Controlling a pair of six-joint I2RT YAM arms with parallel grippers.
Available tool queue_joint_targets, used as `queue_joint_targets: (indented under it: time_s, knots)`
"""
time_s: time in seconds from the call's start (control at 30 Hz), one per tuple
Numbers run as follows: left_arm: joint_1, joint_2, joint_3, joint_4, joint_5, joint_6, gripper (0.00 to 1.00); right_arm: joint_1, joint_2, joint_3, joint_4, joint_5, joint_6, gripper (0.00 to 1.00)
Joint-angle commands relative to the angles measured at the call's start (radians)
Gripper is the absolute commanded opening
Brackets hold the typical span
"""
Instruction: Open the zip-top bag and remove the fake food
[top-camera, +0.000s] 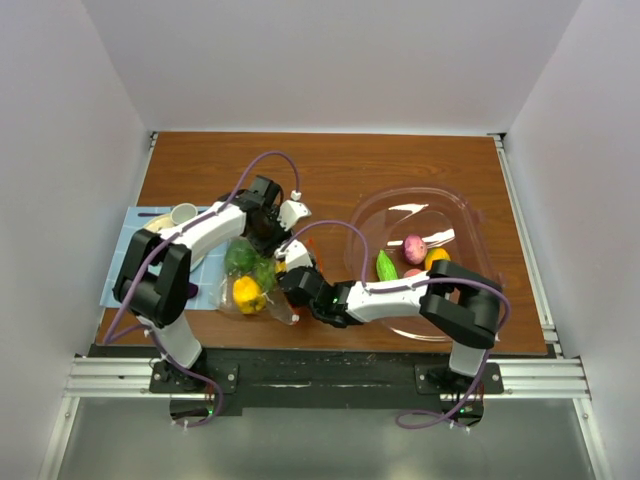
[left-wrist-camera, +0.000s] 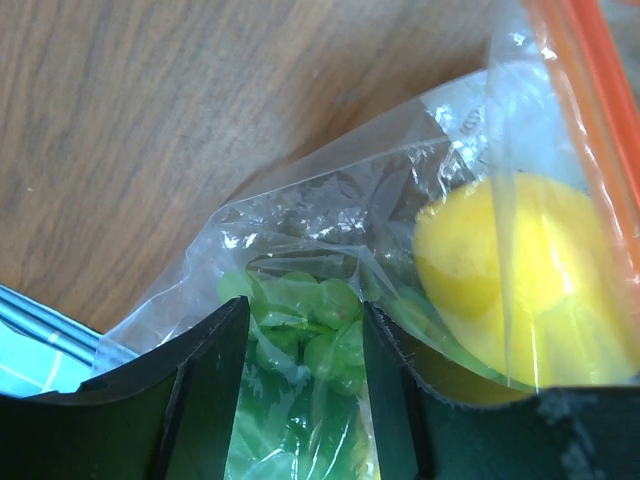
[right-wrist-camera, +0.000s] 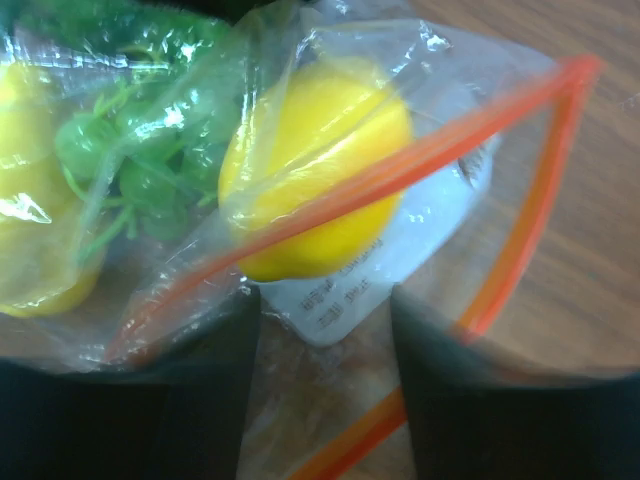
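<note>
The zip-top bag (top-camera: 255, 290) lies on the wooden table, clear and crinkly, with an orange zip strip (right-wrist-camera: 400, 170). Inside it are a yellow fruit (top-camera: 246, 292) and green grapes (top-camera: 243, 258). My left gripper (top-camera: 262, 238) is open over the bag's far end; in the left wrist view (left-wrist-camera: 305, 330) its fingers straddle the grapes (left-wrist-camera: 300, 320) through the plastic, with the yellow fruit (left-wrist-camera: 520, 270) to the right. My right gripper (top-camera: 288, 272) is open at the bag's mouth (right-wrist-camera: 325, 320), its fingers hazy behind the film, close to a yellow fruit (right-wrist-camera: 320, 150). Green, pink and orange fake food (top-camera: 414, 247) lies in the tub.
The large clear pink-tinted tub (top-camera: 400, 200) stands at the right of the table. A light blue mat (top-camera: 125, 260) with a white cup (top-camera: 184, 213) lies at the left. The table's near edge is just in front of the bag.
</note>
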Motion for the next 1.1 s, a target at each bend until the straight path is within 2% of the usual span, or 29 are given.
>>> queue_joint_targets:
  time_s: [0.0,0.17,0.37,0.5,0.6,0.73,0.77,0.8,0.93,1.07]
  knots:
    - [-0.02,-0.056,-0.017,-0.037,0.05,-0.018,0.53,-0.005,0.001,-0.005,0.121,-0.031,0.019,0.74]
    - [-0.043,-0.064,-0.037,-0.048,0.054,-0.028,0.53,-0.007,0.015,0.007,0.164,-0.043,0.037,0.88]
    - [-0.077,-0.079,-0.042,-0.071,0.076,-0.032,0.53,-0.005,0.058,0.057,0.139,-0.04,0.045,0.89]
    - [-0.081,-0.094,-0.048,-0.068,0.061,-0.03,0.52,-0.007,0.075,0.055,0.11,-0.036,0.067,0.86]
    - [-0.083,-0.096,-0.062,-0.051,0.027,-0.027,0.52,-0.007,0.054,0.014,0.098,-0.043,0.096,0.76]
    - [-0.08,-0.087,-0.063,-0.026,-0.021,-0.039,0.5,0.001,-0.049,-0.092,0.104,-0.048,0.117,0.35]
    - [-0.08,-0.082,-0.056,-0.025,-0.025,-0.041,0.49,0.004,-0.11,-0.107,0.096,-0.039,0.117,0.07]
    - [-0.078,-0.079,-0.05,-0.025,-0.024,-0.045,0.49,0.007,-0.149,-0.117,0.084,-0.016,0.114,0.01]
    - [-0.078,-0.079,0.004,-0.041,-0.021,-0.064,0.48,0.018,-0.31,-0.108,-0.026,-0.008,0.076,0.0]
    - [-0.078,-0.106,0.077,-0.078,-0.009,-0.071,0.48,0.018,-0.462,-0.077,-0.238,0.041,0.07,0.0]
